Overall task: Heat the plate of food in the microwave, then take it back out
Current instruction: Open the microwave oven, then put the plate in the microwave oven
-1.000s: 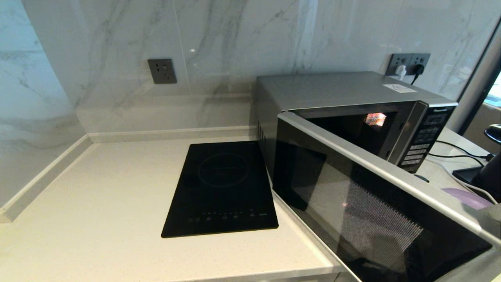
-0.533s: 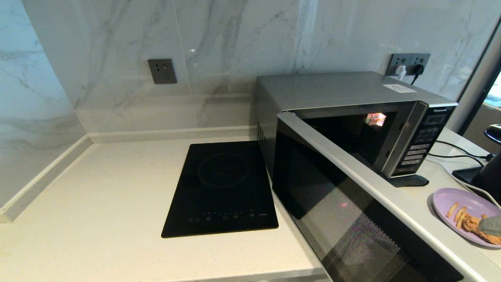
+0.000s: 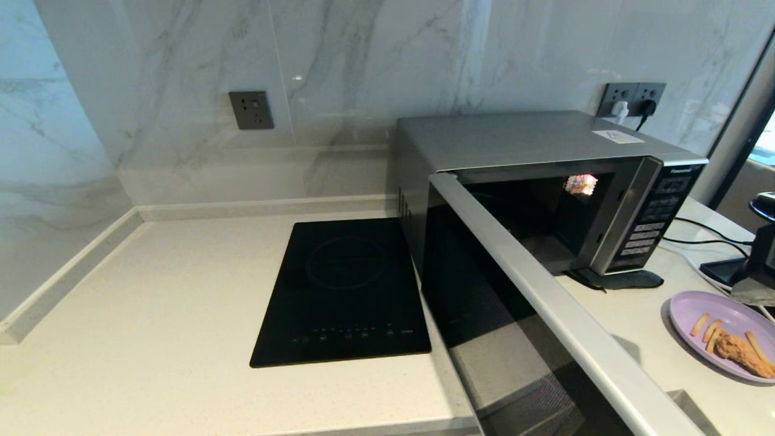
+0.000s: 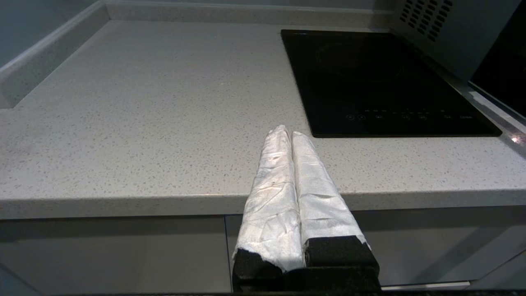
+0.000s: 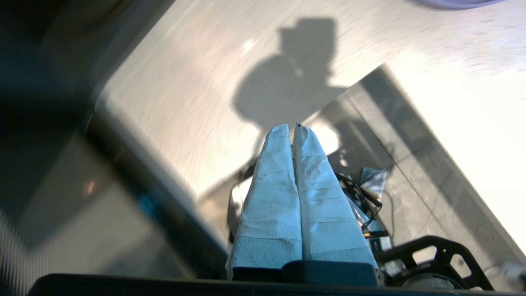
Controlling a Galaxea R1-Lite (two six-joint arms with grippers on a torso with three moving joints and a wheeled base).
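The silver microwave [image 3: 514, 139] stands at the back right with its dark glass door [image 3: 548, 297] swung wide open toward me; the cavity is lit and bare. The lilac plate [image 3: 723, 312] with fries and a fried chicken piece [image 3: 742, 354] sits on the counter right of the microwave. My right gripper [image 5: 291, 128] is shut and empty, hovering over the counter's front edge beside the door; in the head view its wrapped fingers [image 3: 751, 292] show just behind the plate. My left gripper [image 4: 286, 132] is shut, parked at the counter's front edge left of the cooktop.
A flat black induction cooktop [image 3: 345, 290] lies left of the microwave. Cables and a black device [image 3: 723, 269] lie behind the plate at the right edge. Marble walls with sockets [image 3: 250, 109] close off the back and left. The open door juts over the counter's front.
The microwave door has swung further open toward me. My right gripper has moved aside and no longer covers the plate, which now shows in full.
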